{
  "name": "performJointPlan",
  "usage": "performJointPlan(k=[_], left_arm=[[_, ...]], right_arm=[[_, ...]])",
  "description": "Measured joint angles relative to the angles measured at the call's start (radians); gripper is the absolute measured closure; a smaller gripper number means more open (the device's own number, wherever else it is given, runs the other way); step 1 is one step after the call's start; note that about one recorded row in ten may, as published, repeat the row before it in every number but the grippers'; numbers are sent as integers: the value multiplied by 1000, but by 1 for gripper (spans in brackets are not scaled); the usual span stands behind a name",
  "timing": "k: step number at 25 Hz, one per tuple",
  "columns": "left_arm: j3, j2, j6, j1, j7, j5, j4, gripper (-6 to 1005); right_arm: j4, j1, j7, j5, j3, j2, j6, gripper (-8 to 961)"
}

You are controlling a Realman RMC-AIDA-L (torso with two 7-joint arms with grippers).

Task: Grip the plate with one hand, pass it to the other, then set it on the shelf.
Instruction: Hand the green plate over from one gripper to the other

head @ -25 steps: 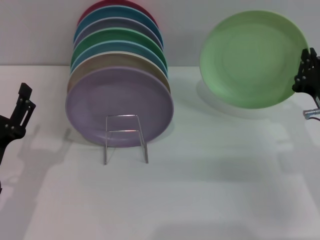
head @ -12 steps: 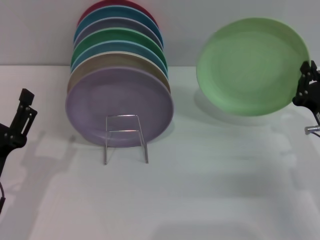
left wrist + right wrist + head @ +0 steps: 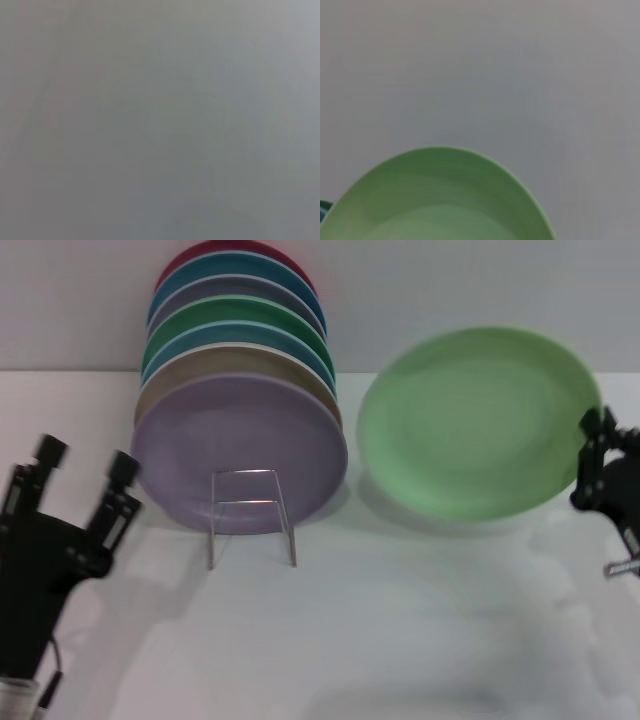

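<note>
One plate [image 3: 478, 420] edge sits clamped in the right gripper [image 3: 598, 458].

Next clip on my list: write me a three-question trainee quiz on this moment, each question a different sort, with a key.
1. True or false: the light green plate is lying flat on the table.
2. Which tool grips the plate? A) left tool B) right tool C) neither
3. Fill in: the plate at the front of the shelf is ____ in colour.

Key:
1. False; it is held tilted in the air.
2. B; the right tool clamps its right edge, while the left tool is open, left of the shelf.
3. Lavender.
</note>
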State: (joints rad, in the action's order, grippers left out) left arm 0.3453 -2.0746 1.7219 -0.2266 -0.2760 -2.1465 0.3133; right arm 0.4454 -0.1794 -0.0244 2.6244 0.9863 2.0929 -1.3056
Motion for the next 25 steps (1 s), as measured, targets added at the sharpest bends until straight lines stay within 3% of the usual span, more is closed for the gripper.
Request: performJointPlan(k=[6, 18, 25], left_arm=[[-73, 2, 0, 1, 12, 0, 21, 234], [-162, -1, -71, 4, 97, 1, 16, 237], [-195, -4, -152, 5, 196, 0, 33, 238]], right_arm=[[29, 59, -58, -52, -152, -1, -66, 932], [169, 111, -467, -454, -640, -1, -161, 932], [221, 114, -612, -610, -786, -1, -231, 933]])
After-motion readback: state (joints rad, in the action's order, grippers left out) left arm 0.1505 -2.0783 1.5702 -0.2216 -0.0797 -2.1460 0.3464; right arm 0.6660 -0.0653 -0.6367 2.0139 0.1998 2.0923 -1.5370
